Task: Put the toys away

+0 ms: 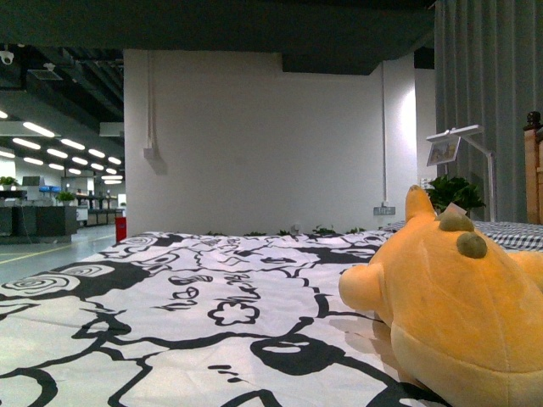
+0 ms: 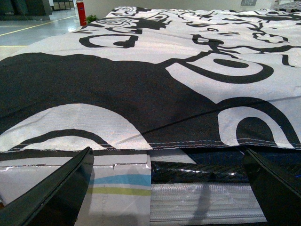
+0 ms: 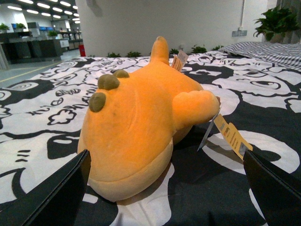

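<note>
Front view, toy: a rounded, soft orange-yellow plush animal (image 1: 458, 314) with olive-brown nubs lies on the bed, at the right and close to the camera.
Front view, bedding: a black-and-white patterned bed cover (image 1: 170, 322) spreads beneath the toy and runs back towards a plain white wall (image 1: 254, 144).
Left wrist view, fingers: the black left fingers (image 2: 56, 193) stand wide apart, holding nothing, just off the cover's stitched hem (image 2: 188, 143).
Right wrist view, fingers: the black right fingers (image 3: 56, 193) stand wide apart and empty, short of the toy.
Right wrist view, toy: the plush animal lies on the cover just ahead, in line with the gap between them. A yellow paper tag (image 3: 231, 136) hangs from its stubby limb.
</note>
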Tool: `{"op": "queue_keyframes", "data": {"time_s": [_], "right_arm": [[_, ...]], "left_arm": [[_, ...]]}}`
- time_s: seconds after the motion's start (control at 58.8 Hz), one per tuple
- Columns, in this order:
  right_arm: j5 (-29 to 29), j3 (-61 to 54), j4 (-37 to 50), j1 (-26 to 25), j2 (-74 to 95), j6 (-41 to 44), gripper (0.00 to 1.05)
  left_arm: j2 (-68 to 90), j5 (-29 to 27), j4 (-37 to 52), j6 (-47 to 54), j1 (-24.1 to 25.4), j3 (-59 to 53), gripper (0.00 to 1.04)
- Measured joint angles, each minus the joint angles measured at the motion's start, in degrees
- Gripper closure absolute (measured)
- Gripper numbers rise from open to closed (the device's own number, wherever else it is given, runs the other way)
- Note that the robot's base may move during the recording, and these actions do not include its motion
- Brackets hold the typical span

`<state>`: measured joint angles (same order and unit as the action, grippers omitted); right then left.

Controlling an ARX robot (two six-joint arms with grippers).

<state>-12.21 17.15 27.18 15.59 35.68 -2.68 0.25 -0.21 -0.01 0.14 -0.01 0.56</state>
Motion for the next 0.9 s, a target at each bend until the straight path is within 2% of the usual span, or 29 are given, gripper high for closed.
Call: {"op": "queue_keyframes", "data": {"time_s": [0.323, 0.646, 0.901], "right_arm": [[2.38, 5.7, 7.37, -5.14, 12.9, 1.46, 0.06], [0.24, 7.39, 13.38, -4.37, 22.95, 1.36, 0.06], [-0.7, 9.38, 11.06, -3.98, 22.93, -0.57, 0.06]], "left_arm": [[0.0, 0.0, 0.0, 0.0, 0.0, 0.0, 0.06], [0.0, 0.0, 0.0, 0.0, 0.0, 0.0, 0.06], [0.0, 0.0, 0.0, 0.0, 0.0, 0.0, 0.06]]}}
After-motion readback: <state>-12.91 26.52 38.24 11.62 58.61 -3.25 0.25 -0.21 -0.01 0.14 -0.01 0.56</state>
